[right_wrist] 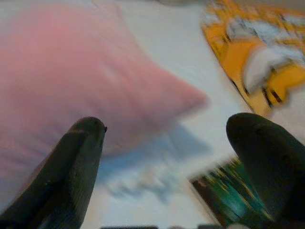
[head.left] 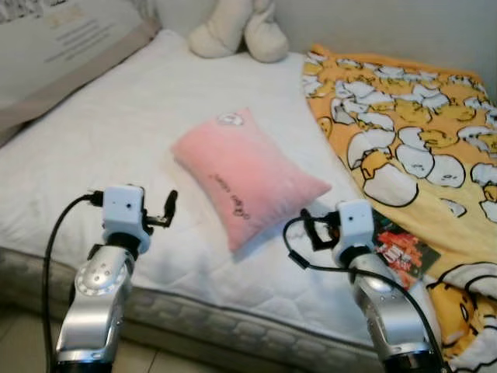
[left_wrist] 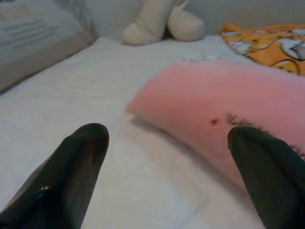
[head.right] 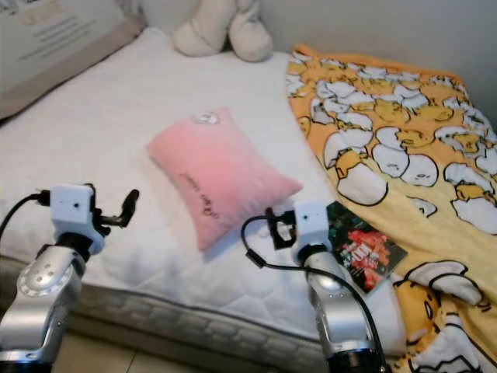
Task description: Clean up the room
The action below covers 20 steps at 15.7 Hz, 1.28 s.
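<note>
Nothing tidied yet: pink pillow (head.left: 245, 177) askew mid-bed (head.left: 93, 148), book (head.right: 363, 247) at front edge; both tools, left (left_wrist: 167, 167) and right (right_wrist: 181, 162), released, empty.

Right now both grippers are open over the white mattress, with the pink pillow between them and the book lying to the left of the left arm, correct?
Not quite: the book lies by the right arm, at the edge of the yellow blanket, as the right eye view shows. The rest stands: left gripper and right gripper are open over the white mattress, pink pillow between them.
</note>
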Tool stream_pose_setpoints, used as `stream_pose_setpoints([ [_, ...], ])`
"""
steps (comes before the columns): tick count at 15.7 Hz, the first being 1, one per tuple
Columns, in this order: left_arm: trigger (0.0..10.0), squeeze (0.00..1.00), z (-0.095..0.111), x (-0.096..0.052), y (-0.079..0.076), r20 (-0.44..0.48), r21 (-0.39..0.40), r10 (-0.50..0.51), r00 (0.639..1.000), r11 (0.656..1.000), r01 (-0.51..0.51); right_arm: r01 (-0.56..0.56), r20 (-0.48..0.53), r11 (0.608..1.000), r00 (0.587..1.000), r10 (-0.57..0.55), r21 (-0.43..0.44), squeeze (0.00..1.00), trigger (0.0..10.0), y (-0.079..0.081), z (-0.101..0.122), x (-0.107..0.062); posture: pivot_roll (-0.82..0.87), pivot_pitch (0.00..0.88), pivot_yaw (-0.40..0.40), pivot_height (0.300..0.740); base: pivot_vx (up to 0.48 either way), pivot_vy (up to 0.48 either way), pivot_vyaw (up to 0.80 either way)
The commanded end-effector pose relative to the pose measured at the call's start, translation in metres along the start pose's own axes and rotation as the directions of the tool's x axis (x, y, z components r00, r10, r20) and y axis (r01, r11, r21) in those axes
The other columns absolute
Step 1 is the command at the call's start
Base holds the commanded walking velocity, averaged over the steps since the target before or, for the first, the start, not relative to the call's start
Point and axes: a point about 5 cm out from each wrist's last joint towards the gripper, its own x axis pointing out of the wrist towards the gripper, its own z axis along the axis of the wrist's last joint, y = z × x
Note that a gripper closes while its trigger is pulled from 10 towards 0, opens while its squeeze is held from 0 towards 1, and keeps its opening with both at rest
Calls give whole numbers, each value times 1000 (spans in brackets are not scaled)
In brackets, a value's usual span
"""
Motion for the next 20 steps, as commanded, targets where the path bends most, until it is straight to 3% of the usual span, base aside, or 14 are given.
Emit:
stream_pose_setpoints([
  [1, 10000, 0, 3, -2, -1, 12, 10, -16, 1000, 1000, 16, 17, -19, 1000, 1000, -17, 9, 0, 10000, -3, -3, -1, 13, 0, -6, 740, 0, 0, 0],
  [8, 10000, 0, 3, 2, -1, 2, 61, -66, 998, 996, 66, 86, -50, 995, 995, -84, 43, 0, 10000, -8, -8, 3, 11, 0, 14, 740, 0, 0, 0],
  [9, 10000, 0, 4, 3, 0, 2, 67, -71, 997, 995, 71, 69, -74, 996, 995, -64, 59, 686, 10000, -7, -11, 7, 11, 0, 17, 740, 0, 0, 0],
  [10, 10000, 0, 4, 5, 0, -3, 69, -83, 997, 994, 83, 46, -93, 996, 995, -40, 70, 1000, 10000, -6, -12, 13, 12, 0, 23, 740, 0, 0, 0],
  [13, 10000, 0, 3, 4, 2, -23, 91, -125, 992, 988, 127, 52, -107, 998, 993, -47, 48, 1000, 10000, -9, -8, 30, 20, 0, 28, 740, 0, 0, 0],
  [17, 10000, 0, 3, 3, 6, -31, 89, -122, 992, 988, 124, 36, -79, 997, 996, -30, 69, 1000, 10000, -10, 1, 41, 31, 0, 24, 740, 0, 0, 0],
  [20, 10000, 0, 4, -4, 1, -46, 77, -244, 969, 966, 247, 17, -171, 1000, 985, -15, 10, 1000, 10000, -11, -8, 57, 49, 0, 20, 740, 0, 0, 0],
])
